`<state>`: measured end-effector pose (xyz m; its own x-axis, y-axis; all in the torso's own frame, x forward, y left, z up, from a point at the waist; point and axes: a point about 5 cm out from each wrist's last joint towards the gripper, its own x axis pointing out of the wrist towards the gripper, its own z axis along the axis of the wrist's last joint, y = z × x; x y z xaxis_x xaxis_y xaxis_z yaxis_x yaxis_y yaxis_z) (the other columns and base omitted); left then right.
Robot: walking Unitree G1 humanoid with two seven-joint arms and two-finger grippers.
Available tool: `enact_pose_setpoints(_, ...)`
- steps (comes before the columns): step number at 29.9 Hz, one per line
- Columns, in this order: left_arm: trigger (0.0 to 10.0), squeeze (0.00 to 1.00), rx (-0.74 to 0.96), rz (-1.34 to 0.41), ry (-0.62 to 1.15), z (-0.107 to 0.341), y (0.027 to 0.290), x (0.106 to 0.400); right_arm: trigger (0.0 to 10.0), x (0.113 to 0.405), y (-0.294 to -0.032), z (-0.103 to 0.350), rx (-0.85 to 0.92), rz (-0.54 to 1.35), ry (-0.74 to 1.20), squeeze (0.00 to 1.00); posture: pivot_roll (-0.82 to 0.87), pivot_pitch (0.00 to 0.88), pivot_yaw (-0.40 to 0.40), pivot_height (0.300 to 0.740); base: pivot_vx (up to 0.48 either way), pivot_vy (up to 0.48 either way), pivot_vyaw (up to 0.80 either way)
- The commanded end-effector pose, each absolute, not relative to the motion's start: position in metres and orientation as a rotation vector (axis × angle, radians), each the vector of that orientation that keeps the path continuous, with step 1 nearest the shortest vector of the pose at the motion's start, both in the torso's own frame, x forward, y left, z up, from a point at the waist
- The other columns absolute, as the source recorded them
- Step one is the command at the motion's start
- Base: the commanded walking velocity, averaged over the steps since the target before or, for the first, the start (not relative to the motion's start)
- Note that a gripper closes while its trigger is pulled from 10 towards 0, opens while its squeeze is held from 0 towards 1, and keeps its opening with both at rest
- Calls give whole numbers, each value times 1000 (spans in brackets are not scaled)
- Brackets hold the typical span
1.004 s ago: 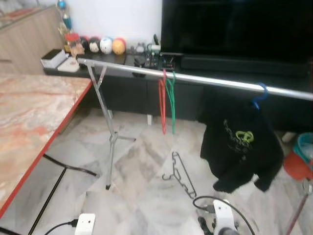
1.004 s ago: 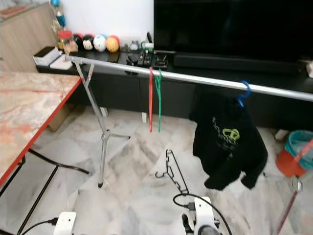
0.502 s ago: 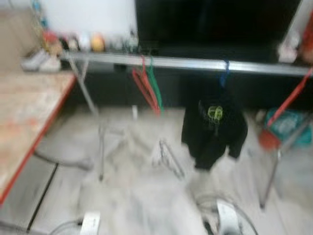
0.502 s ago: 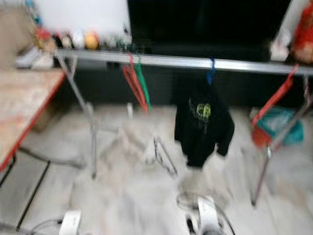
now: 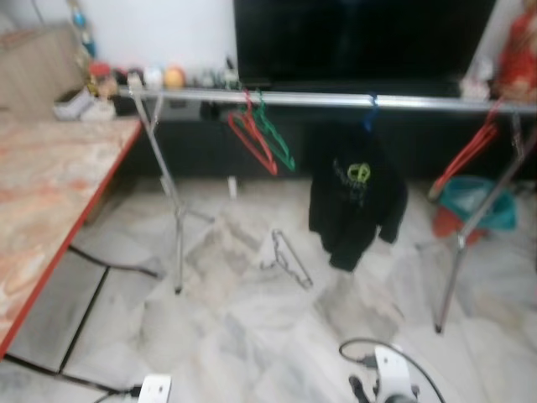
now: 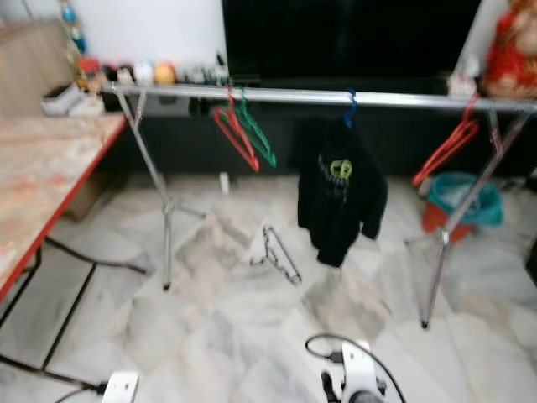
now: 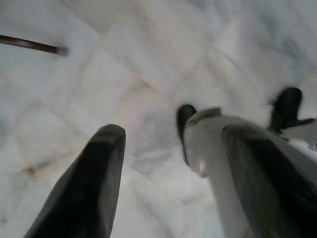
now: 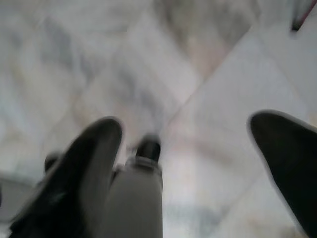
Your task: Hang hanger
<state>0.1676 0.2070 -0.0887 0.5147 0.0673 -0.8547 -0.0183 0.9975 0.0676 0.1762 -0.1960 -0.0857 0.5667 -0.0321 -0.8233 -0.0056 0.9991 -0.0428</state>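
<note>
Both pincers (image 7: 168, 148) (image 8: 193, 148) apart, empty; approach dark wire hanger (image 5: 286, 259) on far marble floor squarely before grasping for silver rail (image 5: 336, 99).

A big black TV (image 5: 361, 38) fills the top of the frame. A marble desk (image 5: 42, 193) with a red edge sits at the left. Small balls (image 5: 174, 77) line the upper left shelf. A teal bin (image 5: 474, 206) stands at the right.
</note>
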Motion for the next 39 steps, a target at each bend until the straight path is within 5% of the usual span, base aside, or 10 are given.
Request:
enact_pose_setpoints(1,10000,0,60,47,1049,-91,208,163,10000,180,-194,-84,-39,-14,955,0,-26,0,-14,736,-281,0,0)
enact_pose_setpoints(14,10000,0,63,50,1049,-91,209,162,10000,180,-194,-84,-41,-9,956,0,-26,0,-11,736,-284,0,0)
enact_pose_setpoints(39,10000,0,48,42,1052,-92,207,161,10000,178,-194,-85,-39,-15,955,0,-26,0,-8,736,0,0,0)
